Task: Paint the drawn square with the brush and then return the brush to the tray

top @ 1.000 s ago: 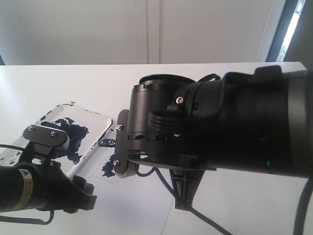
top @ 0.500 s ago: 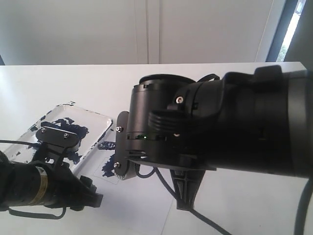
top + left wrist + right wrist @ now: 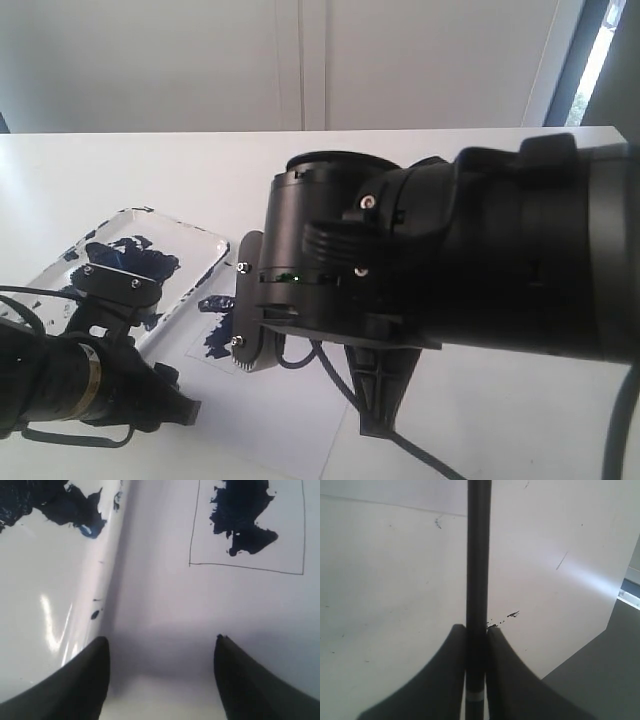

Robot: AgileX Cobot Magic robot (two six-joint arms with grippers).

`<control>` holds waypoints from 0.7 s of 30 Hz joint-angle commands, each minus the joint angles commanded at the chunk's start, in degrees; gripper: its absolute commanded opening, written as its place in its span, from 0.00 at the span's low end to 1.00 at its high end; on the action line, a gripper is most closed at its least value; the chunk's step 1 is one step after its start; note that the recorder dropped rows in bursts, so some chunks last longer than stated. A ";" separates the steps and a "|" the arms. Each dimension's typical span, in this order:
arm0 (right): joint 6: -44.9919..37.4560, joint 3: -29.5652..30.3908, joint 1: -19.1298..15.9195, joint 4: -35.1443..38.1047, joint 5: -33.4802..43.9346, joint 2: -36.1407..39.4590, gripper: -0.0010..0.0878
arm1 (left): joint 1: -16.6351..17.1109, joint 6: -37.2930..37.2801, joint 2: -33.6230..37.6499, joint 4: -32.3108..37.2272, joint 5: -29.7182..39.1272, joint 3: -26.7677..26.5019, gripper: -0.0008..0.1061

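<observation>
The tray lies at the left, its white floor blotched dark blue; in the left wrist view its rim runs beside the paper. The drawn square sits just right of the tray, and its thin pencil outline holds a dark blue smear. My left gripper hovers open above bare paper between tray and square, holding nothing. My right gripper is shut on the brush, a black stick running straight out between the fingers, silver band near the palm. The brush tip shows dark with paint at the drawn square.
The bulky right arm fills the middle and right of the exterior view and hides much of the white paper sheet. The left arm lies low at the front left. A table edge shows in the right wrist view.
The left arm has shifted slightly right, then settled a little lower beside the tray. The right arm has barely moved, still holding the brush.
</observation>
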 joint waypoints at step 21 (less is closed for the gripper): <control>0.36 5.78 0.00 2.14 0.00 0.12 0.01 | 0.00 -0.12 0.00 0.00 -2.06 0.00 0.61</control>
